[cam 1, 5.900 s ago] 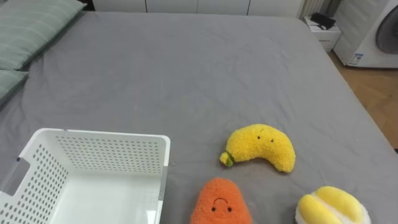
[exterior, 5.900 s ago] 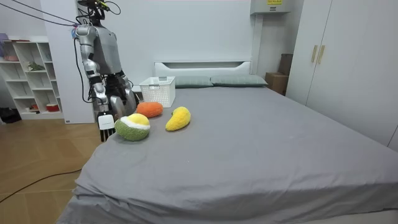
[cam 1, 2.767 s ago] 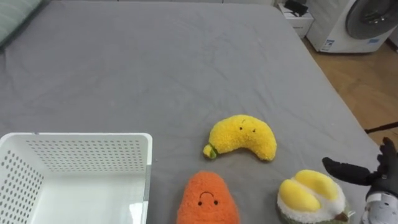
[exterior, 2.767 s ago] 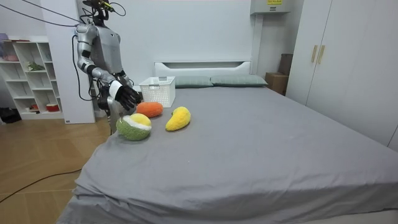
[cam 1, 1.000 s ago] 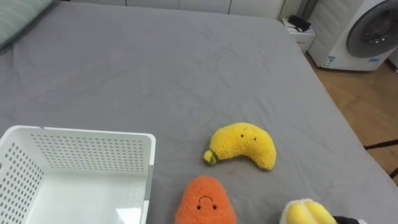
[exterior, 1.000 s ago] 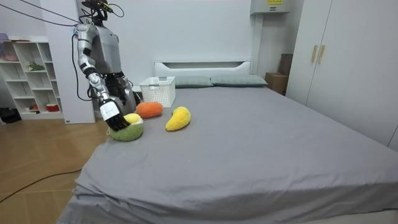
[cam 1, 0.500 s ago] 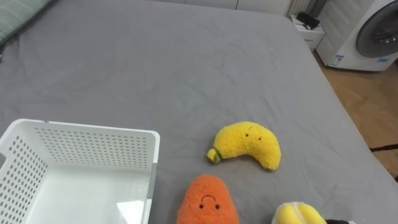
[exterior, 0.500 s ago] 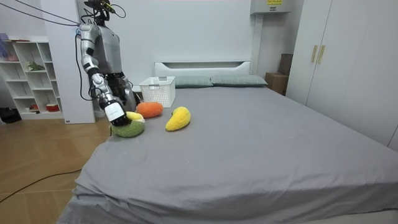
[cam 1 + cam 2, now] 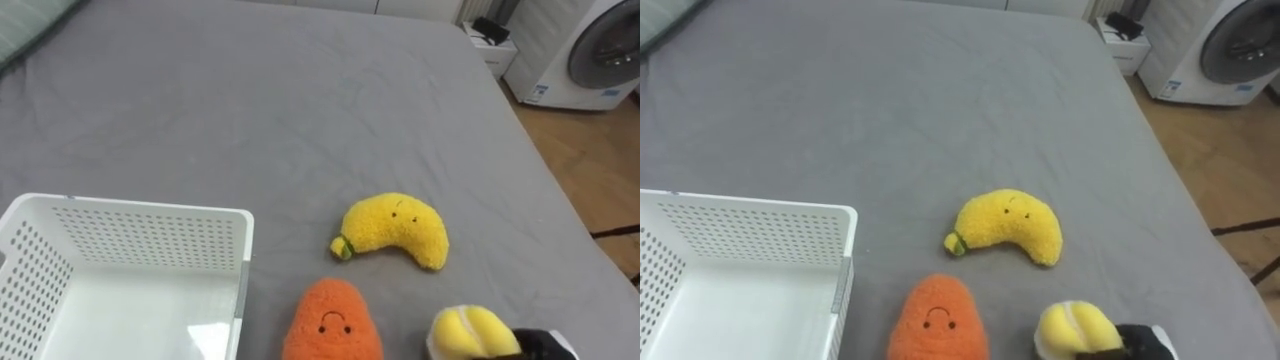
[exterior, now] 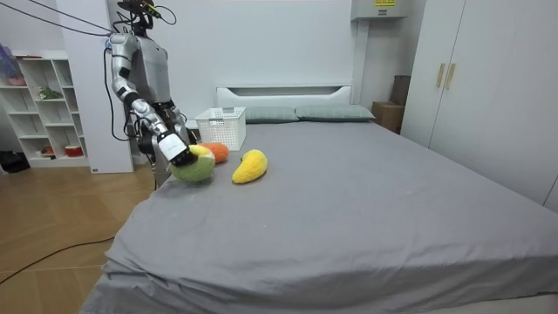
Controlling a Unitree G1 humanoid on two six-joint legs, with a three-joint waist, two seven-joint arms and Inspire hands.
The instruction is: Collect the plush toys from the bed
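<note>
Grey bedding covered the bed (image 9: 250, 100), and the robot stood at its long side, on the room view's left, with a white shelf unit (image 10: 39, 105) behind it. Its right hand (image 9: 535, 345) was closed on the yellow-and-green plush fruit (image 9: 468, 332): dark fingers curled over the toy's right side, the yellow lobes bulging out to the left of them. In the room view the same hand sat on top of the toy at the bed's edge; whether the toy's underside touched the sheet could not be told.

Just to the left of the hand and its toy lay the orange plush (image 9: 330, 322), face up on the sheet, close to the held fruit but apart from it. Beyond the hand, farther onto the bed, lay the yellow banana plush (image 9: 395, 228), its green stem end pointing left, clear of both other toys. Farther left than the orange plush stood the white perforated basket (image 9: 150, 235), open side up with nothing seen inside, its near corner just beside the orange toy.

Well beyond the hand on its right, past the bed's edge, ran a wooden floor (image 9: 590, 160) with a washing machine (image 9: 600, 50) and a small white cabinet (image 9: 490, 38)
</note>
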